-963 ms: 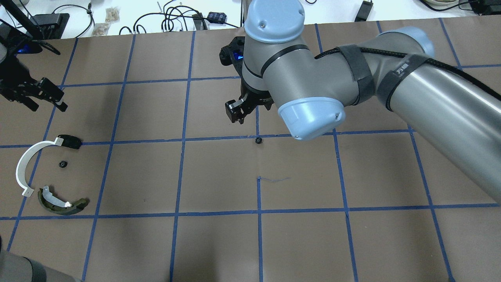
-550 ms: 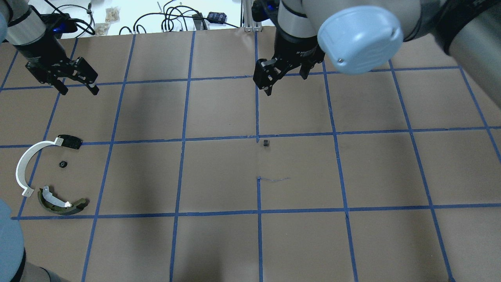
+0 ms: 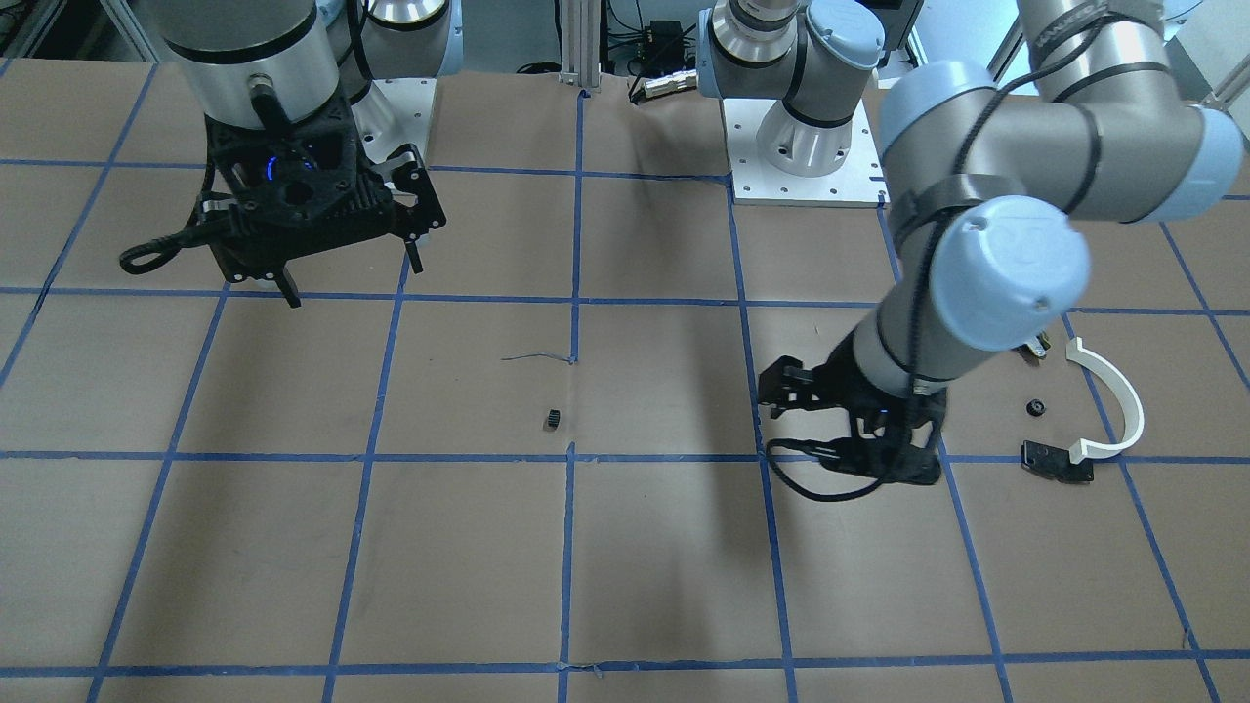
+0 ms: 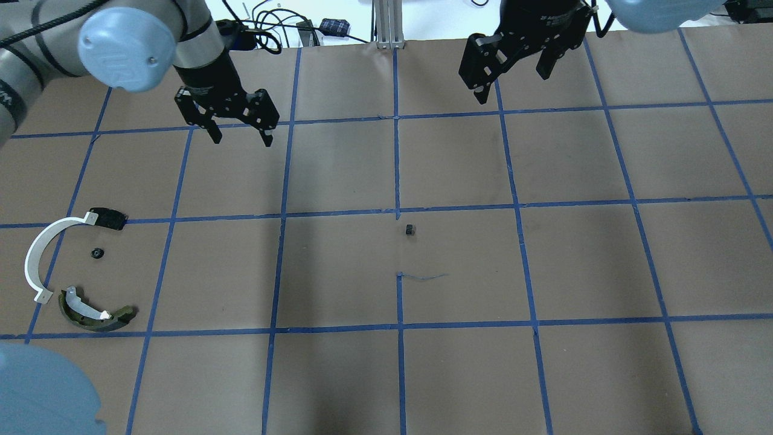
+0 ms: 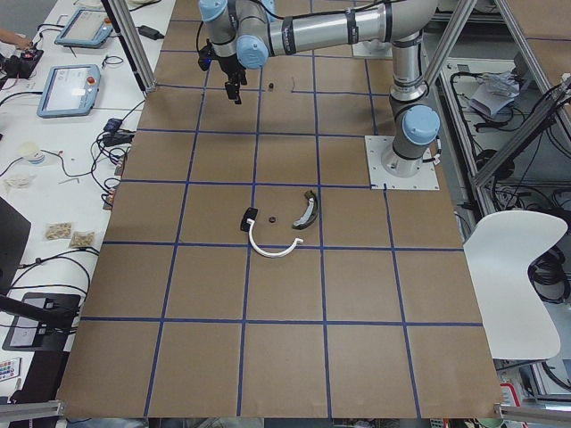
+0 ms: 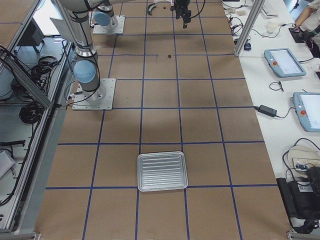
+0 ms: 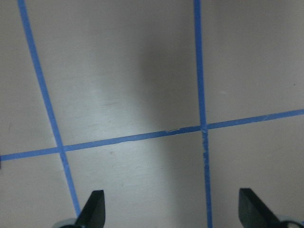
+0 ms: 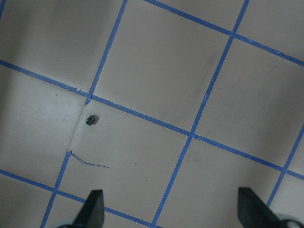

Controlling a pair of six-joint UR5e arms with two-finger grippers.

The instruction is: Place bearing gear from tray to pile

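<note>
Small black ribbed bearing gear (image 4: 410,229) lying alone mid-desk (image 4: 338,272).
Beside a blue tape crossing (image 4: 397,211), well apart from the pile (image 4: 28,260); left end effector (image 4: 241,139) and right end effector (image 4: 512,81) both spread.

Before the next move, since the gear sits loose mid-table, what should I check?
1. Bearing gear lies free on the table, in no jaws: ok.
2. Left gripper has its jaws open and empty: ok.
3. Left gripper is lined up over the gear: not ok, it hangs off to the side, nearer the far edge.
4. Right gripper is apart from the gear, jaws open: ok.
5. Pile has bare paper beside its white arc for a drop: ok.
6. Which way the gear lies for a grip: can be told, on its side.
</note>
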